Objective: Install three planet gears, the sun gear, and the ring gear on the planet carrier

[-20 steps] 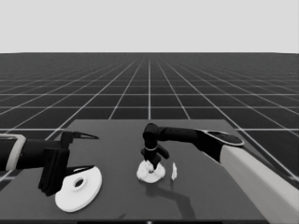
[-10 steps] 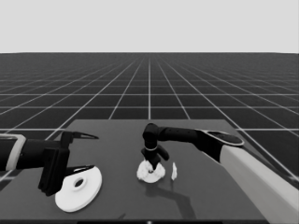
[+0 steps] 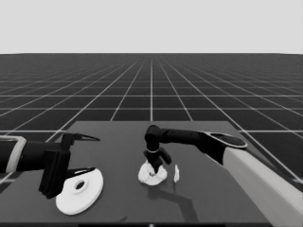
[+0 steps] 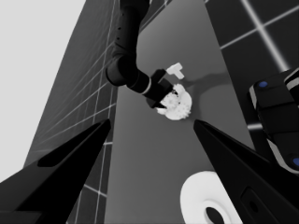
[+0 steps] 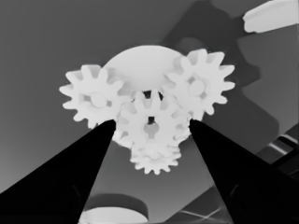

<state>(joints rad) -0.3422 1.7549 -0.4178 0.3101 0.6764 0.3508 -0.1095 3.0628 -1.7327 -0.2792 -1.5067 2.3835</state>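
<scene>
Only the right wrist view shows right gripper (image 5: 150, 122) jaws apart around gears (image 5: 150, 125).

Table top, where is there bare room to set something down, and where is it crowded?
Bare: the far strip of the table, and the gap between the larger round part and the gear-topped smaller round part. Crowded: there, under the right end effector, with the thin white piece beside it; and the left end, under the left end effector.
</scene>
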